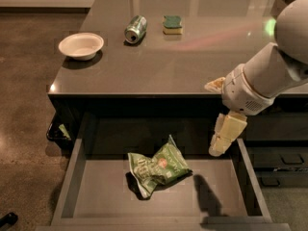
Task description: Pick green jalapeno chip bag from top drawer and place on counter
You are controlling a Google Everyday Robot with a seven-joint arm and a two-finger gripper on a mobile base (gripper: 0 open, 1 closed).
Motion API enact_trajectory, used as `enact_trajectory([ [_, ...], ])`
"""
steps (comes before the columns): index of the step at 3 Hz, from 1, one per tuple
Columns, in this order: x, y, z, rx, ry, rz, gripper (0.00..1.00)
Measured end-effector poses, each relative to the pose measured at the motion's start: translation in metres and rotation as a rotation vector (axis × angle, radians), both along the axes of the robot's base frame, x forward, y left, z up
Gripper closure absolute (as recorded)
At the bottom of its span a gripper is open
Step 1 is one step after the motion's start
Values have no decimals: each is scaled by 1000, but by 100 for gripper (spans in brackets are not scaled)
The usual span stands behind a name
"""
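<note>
In the top drawer (101, 196): the green jalapeno chip bag (159, 170) lies crumpled on the grey floor, about mid-drawer and clear of both side walls.
Drawer: already pulled open, so you have access from above.
End effector (224, 137): hangs pointing down over the drawer's right side, just below the bench (159, 71) edge. It sits at 3 o'clock from the bag and apart from it. It is open. Nothing shows in its grip.
On the bench: white bowl (81, 45) at 9 o'clock; green can (135, 29) and sponge (172, 24) toward 12 o'clock.
Done: drawer open, end effector at the drawer.
Left: the whole pick and place. You would need to shift toward 9 o'clock over the bag, descend, grasp, lift out, and set it on the bench.
Progress: early, by my reading; bag untouched.
</note>
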State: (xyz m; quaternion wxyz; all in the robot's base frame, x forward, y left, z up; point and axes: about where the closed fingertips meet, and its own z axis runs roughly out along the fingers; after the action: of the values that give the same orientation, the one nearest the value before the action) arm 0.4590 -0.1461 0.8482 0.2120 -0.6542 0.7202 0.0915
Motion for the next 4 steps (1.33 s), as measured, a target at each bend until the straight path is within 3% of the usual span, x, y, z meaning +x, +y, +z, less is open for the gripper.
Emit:
enact_trajectory([
  [1, 0, 0, 0, 0, 0, 0, 0],
  [3, 9, 31, -71, 81, 15, 50, 0],
  [4, 12, 43, -100, 115, 50, 97, 0],
])
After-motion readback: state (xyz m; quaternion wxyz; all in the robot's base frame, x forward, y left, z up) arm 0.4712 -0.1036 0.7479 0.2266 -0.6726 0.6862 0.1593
